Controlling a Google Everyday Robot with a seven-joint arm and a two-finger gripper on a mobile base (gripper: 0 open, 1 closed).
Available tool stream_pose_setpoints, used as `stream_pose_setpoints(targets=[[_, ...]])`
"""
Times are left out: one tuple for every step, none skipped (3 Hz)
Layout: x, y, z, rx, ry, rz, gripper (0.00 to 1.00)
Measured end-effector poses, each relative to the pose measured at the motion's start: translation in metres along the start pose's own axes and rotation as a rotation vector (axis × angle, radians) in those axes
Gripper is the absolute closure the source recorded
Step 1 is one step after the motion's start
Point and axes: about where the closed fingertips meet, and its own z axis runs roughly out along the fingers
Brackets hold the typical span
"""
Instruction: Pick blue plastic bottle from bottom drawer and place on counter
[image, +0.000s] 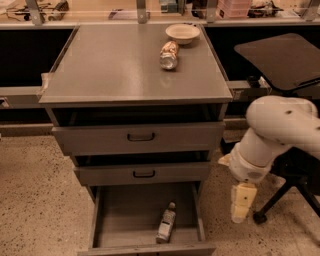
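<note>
The blue plastic bottle (166, 223) lies on its side in the open bottom drawer (120, 220), near the front right, cap pointing away. The counter (115, 65) is the flat grey cabinet top above. My gripper (240, 211) hangs pointing down at the end of the white arm, to the right of the drawer and outside it, about level with the bottle. It holds nothing that I can see.
A stubby copper-and-silver container (169, 54) lies on the counter near a pale bowl (183, 33) at the back right. Two upper drawers (140, 137) stand slightly ajar. A dark office chair stands at the right.
</note>
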Motion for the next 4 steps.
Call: stream_pose_setpoints(targets=[[-0.017,-0.003,0.075,-0.081,0.135,-0.336,0.0],[-0.032,-0.004,0.124,-0.09,0.258,-0.679,0.0],[-0.017,-0.006,0.128,-0.099,0.32,-0.709,0.0],[-0.02,-0.008,0.14,-0.13,0.388,-0.733,0.0]])
